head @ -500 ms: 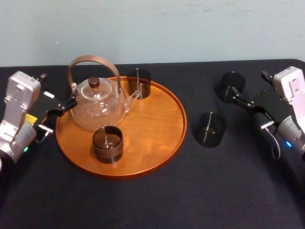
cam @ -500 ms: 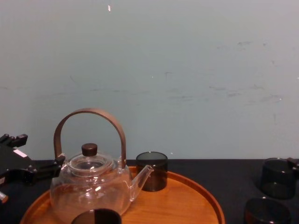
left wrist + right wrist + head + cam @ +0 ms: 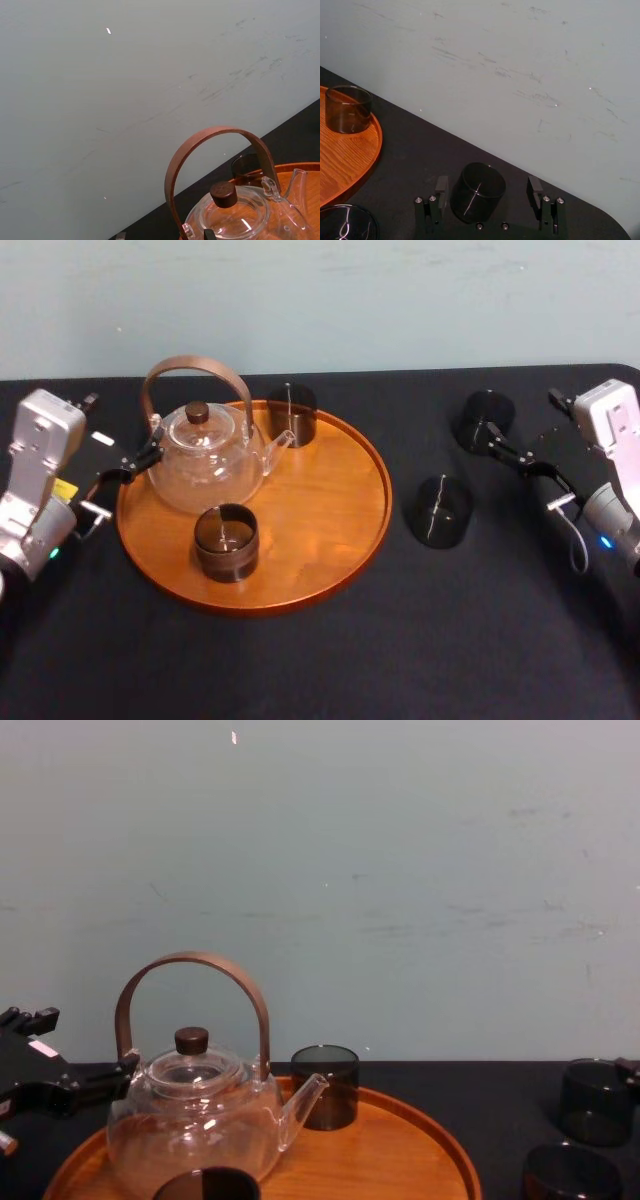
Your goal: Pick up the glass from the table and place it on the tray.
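Observation:
A dark smoked glass (image 3: 485, 418) stands on the black table (image 3: 400, 650) at the back right, well clear of the round wooden tray (image 3: 330, 490). My right gripper (image 3: 497, 437) is open near this glass. In the right wrist view the glass (image 3: 478, 192) appears between the two fingers (image 3: 441, 186), with a gap on each side. A second dark glass (image 3: 441, 512) sits on the table closer to the tray. My left gripper (image 3: 135, 465) hovers open at the tray's left rim, beside the teapot.
On the tray stand a clear glass teapot (image 3: 205, 455) with a brown hoop handle and two dark glasses, one at the back (image 3: 291, 415) and one at the front (image 3: 226, 540). The tray's front right part is bare. A pale wall rises behind the table.

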Controlling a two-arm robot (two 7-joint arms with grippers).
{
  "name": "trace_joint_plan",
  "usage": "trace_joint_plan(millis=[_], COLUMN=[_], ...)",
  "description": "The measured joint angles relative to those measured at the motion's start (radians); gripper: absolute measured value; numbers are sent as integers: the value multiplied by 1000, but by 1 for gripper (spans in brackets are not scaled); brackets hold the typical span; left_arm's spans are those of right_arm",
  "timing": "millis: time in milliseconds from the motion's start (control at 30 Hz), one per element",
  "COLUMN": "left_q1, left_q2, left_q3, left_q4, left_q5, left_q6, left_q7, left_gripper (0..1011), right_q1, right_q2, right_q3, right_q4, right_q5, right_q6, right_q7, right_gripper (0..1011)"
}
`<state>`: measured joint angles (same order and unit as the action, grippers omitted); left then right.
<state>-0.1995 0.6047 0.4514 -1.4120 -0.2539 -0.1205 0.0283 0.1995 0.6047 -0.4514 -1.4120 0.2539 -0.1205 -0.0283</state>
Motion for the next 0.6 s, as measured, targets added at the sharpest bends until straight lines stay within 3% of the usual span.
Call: trace_joint_plan(millis=[600], left_q1=[0], left_q2=[0], left_q3=[0], left_q4=[0], left_q5=[0], left_q6=[0], left_q7=[0], left_gripper=[1010], right_q1=[0], right_q2=[0], right_q3=[0], right_q4=[0], right_q5=[0], right_q6=[0], right_q7=[0], right_gripper=[1002])
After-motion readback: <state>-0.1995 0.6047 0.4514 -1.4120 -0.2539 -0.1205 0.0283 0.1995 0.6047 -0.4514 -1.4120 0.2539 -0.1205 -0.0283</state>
